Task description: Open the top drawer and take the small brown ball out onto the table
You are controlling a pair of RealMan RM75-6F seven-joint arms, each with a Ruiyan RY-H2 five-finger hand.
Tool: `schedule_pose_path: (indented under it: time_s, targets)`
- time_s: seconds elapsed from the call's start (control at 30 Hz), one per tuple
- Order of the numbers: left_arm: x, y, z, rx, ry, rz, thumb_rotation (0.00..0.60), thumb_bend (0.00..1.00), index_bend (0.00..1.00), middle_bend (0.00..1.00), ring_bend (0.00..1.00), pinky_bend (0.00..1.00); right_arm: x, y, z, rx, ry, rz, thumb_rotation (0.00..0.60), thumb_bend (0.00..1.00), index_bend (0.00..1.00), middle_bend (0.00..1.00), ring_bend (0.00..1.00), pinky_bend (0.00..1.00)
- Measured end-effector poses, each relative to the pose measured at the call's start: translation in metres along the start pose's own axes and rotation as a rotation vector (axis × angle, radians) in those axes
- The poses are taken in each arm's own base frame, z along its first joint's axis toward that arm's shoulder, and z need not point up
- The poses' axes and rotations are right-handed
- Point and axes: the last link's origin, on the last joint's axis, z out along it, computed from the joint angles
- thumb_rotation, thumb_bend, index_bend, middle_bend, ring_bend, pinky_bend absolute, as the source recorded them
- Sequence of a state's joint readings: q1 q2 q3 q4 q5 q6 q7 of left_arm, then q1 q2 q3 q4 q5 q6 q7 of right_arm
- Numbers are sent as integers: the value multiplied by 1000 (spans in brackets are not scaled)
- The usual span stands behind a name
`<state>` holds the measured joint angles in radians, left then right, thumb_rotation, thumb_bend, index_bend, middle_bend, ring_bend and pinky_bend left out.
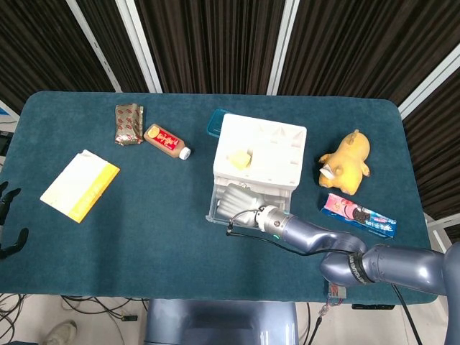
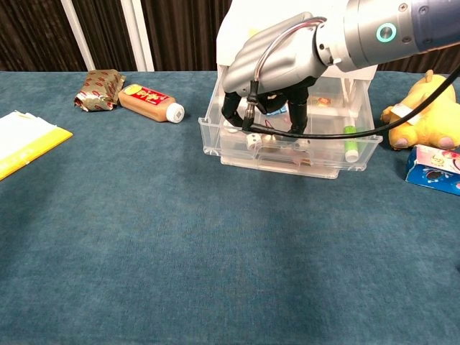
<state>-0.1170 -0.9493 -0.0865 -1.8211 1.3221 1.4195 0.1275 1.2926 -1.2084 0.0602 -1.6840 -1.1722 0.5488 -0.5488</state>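
The white drawer unit [image 1: 262, 151] stands mid-table with its clear top drawer [image 2: 215, 140] pulled out toward me. My right hand [image 2: 277, 61] hangs over the drawer's left half, its fingers [image 2: 231, 104] curled down and inward. The small brown ball is tucked inside that grip, and the fingers hide nearly all of it. No ball lies on the drawer floor below. From the head view the right hand [image 1: 233, 201] covers the drawer. My left hand [image 1: 8, 215] stays at the far left edge, off the table, fingers apart and holding nothing.
A green tube [image 2: 351, 144] and small white bits lie in the drawer. A yellow plush [image 2: 424, 108] and a blue cookie box [image 2: 435, 169] sit to the right. A bottle [image 2: 151, 102], a snack packet [image 2: 97, 90] and a yellow booklet [image 2: 21, 144] sit to the left.
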Motion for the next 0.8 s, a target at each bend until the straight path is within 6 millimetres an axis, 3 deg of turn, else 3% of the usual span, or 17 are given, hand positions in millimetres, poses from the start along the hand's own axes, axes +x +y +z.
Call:
schedule_pose_path:
  time_s: [0.8]
  targets:
    - [0,0,0,2,-3,0,600,378,95,0,0,0,-1,1,4,-7,-6,-6,600,267,524,993,1000,1000]
